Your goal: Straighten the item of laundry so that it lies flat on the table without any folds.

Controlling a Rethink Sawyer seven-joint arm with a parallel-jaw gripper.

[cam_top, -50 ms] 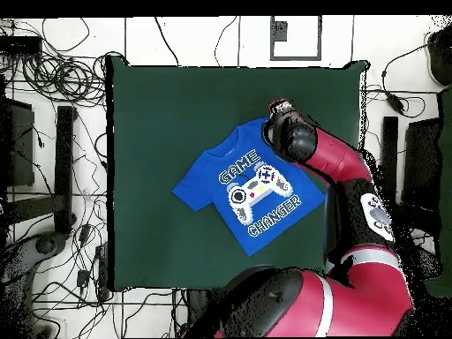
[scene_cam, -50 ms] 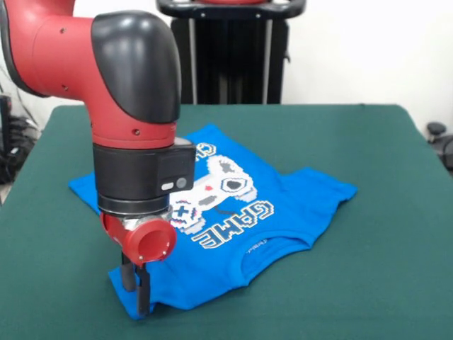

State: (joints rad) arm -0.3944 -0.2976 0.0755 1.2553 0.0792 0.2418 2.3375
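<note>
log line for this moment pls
gripper: down on sleeve of blue T-shirt, jaws near fully open | shirt: mostly flat, print up | table: green

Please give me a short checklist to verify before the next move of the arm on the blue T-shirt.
1. Gripper is on the T-shirt, at a corner sleeve: ok.
2. Fingers shut on cloth: not ok, jaws open.
3. T-shirt lies fully on the table, away from its edges: ok.
4. T-shirt flat with no folds: not ok, wrinkles near the collar and sleeve.
5. Printed side faces up: ok.
</note>
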